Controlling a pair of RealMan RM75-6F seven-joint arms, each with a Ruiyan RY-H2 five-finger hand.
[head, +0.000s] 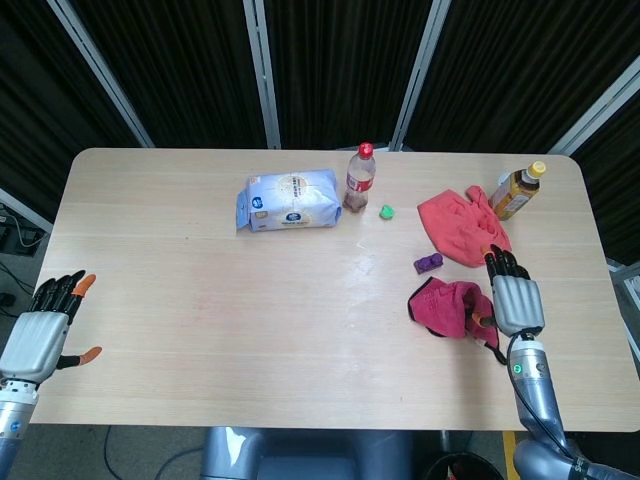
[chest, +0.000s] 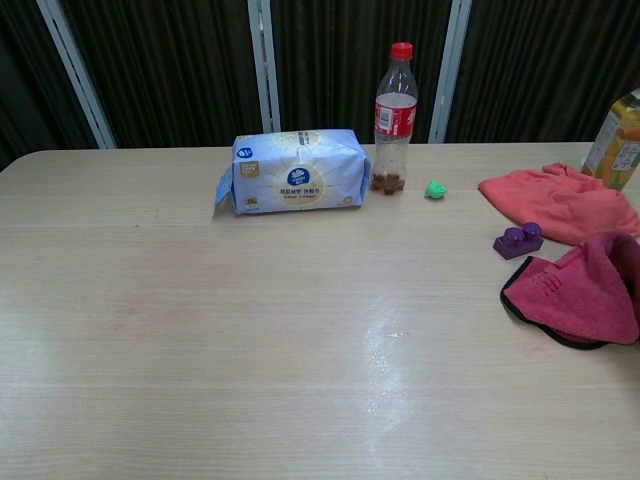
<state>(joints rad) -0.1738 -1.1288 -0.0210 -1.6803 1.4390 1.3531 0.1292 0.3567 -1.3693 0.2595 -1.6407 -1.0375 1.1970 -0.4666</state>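
- Right hand (head: 516, 300): open above the right edge of the dark pink cloth (head: 446, 306), not gripping it.
- Cloth: bunched flat on the worktop (head: 200, 300), just below the purple block (head: 429, 263).
- Step, as judged: letting go of the cloth; the right hand has opened and lifted.
- Left hand (head: 40, 330): fingers apart, holding nothing, off the worktop's left edge.
- Writing: red-labelled bottle (chest: 395, 115) and blue tissue pack (chest: 295, 171) bear print too small to read.

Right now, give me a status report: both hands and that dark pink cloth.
Left hand open, off the table's left edge. Right hand open above the dark pink black-edged cloth, not gripping it. Small purple block lies just beyond the cloth.
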